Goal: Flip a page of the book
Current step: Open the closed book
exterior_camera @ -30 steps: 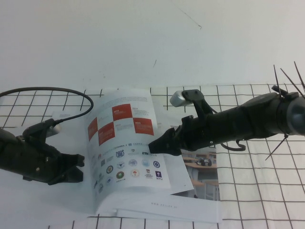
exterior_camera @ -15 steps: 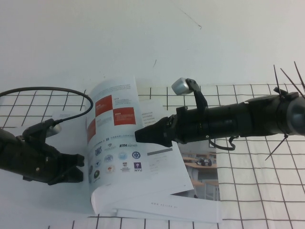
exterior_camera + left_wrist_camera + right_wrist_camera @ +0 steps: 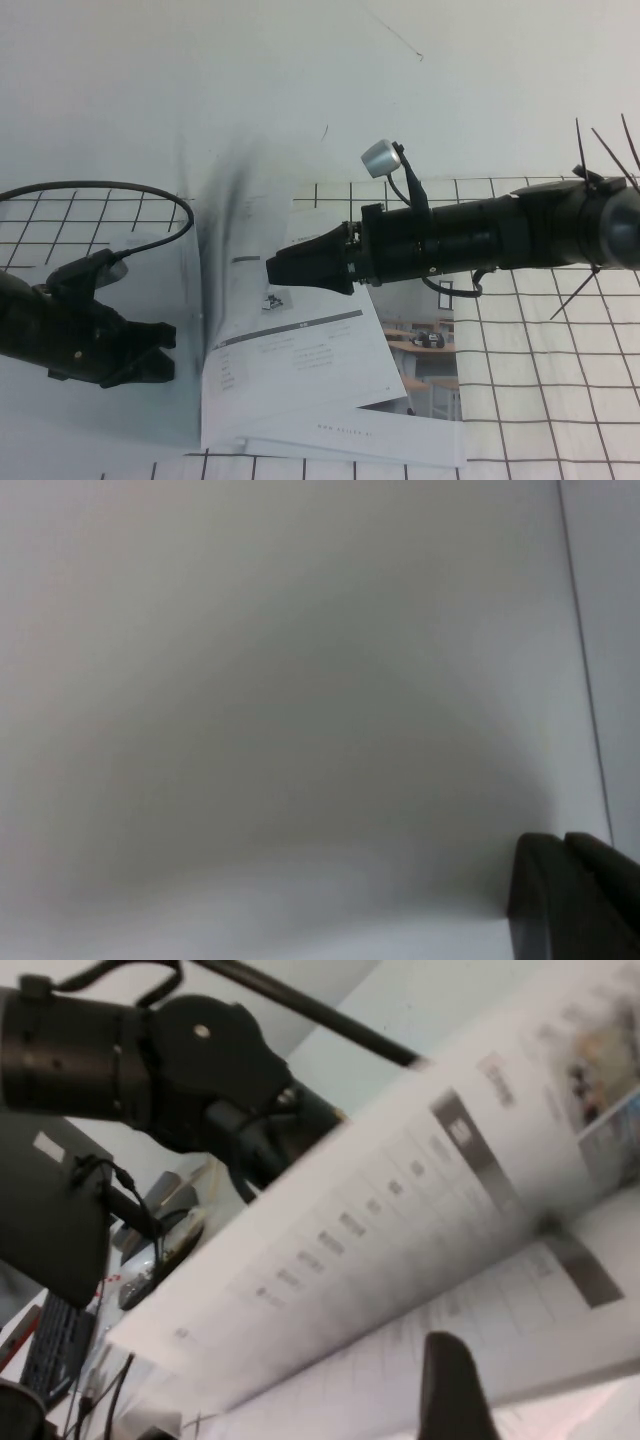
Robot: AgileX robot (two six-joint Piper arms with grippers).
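The book (image 3: 300, 370) lies open on the table, white with grey text. The page (image 3: 240, 230) stands nearly upright over the spine, blurred, swinging toward the left. In the right wrist view it hangs free (image 3: 400, 1210), its text and small photos face showing above the book (image 3: 520, 1330). My right gripper (image 3: 275, 268) is open, reaches in level from the right, and its tip is just right of the page, above the book. One dark finger (image 3: 450, 1390) shows below the page. My left gripper (image 3: 165, 355) is shut, low at the book's left side. Its wrist view shows only white paper (image 3: 300, 680).
A second brochure with a classroom photo (image 3: 430, 370) lies under the book at the right. A black-grid mat (image 3: 540, 400) covers the table. The left arm's cable (image 3: 100, 190) loops behind it. A silver knob (image 3: 380, 157) sits on the right arm.
The right gripper has moved left and up, pushing the page from lying flat to nearly upright. The red squares and logos face has turned away. The left arm has not moved.
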